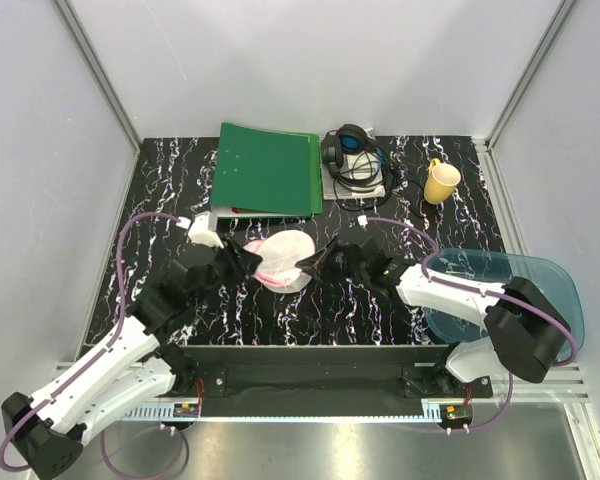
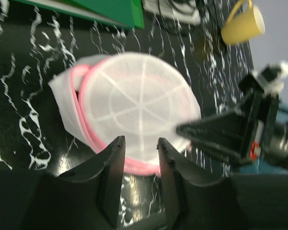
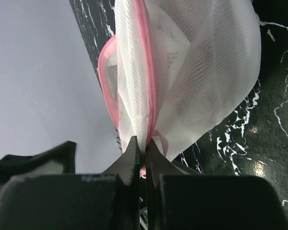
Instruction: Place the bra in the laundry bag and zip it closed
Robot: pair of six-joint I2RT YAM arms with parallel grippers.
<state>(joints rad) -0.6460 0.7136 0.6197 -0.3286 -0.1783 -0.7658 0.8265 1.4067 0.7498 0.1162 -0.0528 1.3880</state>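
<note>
Laundry bag [image 1: 285, 258] on black marbled table [image 1: 180, 180], right gripper [image 3: 141, 143] pinched onto its pink zip edge, left gripper [image 2: 140, 141] fingers apart at bag rim.

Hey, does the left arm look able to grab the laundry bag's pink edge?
Probably yes: the left claw is open right at the pink rim of the laundry bag with nothing between, and the right claw pinches the far side, out of its way.
</note>
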